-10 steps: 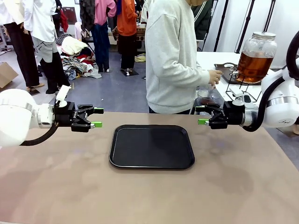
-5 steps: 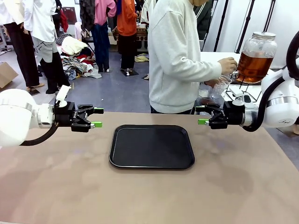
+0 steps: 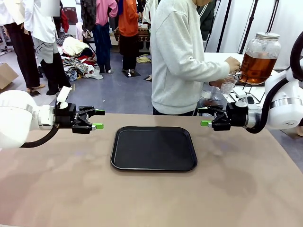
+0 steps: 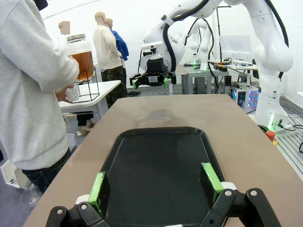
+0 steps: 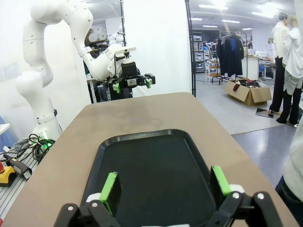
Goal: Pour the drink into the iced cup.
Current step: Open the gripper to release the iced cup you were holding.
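The drink, amber liquid in a big clear glass jar [image 3: 259, 59] with a metal lid, stands on a black wire stand on a side table at the far right. A person in a light grey sweatshirt holds a clear cup [image 3: 228, 86] at the jar's tap; what the cup contains is too small to tell. The jar [image 4: 81, 59] and the cup [image 4: 72, 93] also show in the left wrist view. My left gripper [image 3: 98, 119] hovers open left of the black tray [image 3: 154, 148]. My right gripper [image 3: 204, 117] hovers open to the tray's right. Neither holds anything.
The black tray [image 4: 161, 165] lies in the middle of the brown table between the two grippers. The side table with the jar stands beyond the right arm. Dressed mannequins and clothes racks stand far behind.
The person has turned toward the jar and lifted the cup from low over the side table up to the jar's tap. Both arms have stayed still.
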Tool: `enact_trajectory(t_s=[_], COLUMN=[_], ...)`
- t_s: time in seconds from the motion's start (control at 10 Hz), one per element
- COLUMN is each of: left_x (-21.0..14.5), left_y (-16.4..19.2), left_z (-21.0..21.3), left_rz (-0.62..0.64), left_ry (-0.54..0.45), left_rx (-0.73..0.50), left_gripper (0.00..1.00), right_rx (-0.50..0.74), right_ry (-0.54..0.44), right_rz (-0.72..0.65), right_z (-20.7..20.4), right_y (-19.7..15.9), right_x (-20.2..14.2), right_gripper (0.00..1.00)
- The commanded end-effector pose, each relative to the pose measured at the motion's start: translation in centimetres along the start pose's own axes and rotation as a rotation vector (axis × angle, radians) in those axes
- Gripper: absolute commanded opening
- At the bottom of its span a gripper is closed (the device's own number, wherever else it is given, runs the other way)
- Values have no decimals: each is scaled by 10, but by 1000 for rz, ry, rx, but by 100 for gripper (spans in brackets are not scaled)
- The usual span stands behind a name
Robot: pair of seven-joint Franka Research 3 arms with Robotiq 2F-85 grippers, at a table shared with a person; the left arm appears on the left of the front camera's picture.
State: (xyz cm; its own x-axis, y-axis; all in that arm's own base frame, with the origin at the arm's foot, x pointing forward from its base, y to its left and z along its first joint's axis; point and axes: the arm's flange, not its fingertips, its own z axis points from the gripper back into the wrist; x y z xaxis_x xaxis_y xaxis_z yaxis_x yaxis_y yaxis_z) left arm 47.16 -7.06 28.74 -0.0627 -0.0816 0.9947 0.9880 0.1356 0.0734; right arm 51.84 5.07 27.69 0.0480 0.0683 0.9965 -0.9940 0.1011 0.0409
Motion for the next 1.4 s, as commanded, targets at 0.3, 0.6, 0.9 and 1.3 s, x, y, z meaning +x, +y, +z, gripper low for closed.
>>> enact_trajectory(t_s=[0.3, 0.6, 0.9, 1.3], left_x=[1, 1, 1, 1], left_y=[0, 0, 0, 0], left_z=[-2, -2, -2, -2], left_rz=[-4, -4, -4, -4], left_ry=[-8, -8, -8, -8], left_rx=[7, 7, 7, 7], left_gripper=[100, 100, 100, 100], right_rx=[0, 0, 0, 0], right_ry=[0, 0, 0, 0], right_rz=[3, 3, 3, 3], right_z=[0, 0, 0, 0], right_y=[0, 0, 0, 0], right_x=[1, 1, 1, 1], right_gripper=[100, 100, 100, 100])
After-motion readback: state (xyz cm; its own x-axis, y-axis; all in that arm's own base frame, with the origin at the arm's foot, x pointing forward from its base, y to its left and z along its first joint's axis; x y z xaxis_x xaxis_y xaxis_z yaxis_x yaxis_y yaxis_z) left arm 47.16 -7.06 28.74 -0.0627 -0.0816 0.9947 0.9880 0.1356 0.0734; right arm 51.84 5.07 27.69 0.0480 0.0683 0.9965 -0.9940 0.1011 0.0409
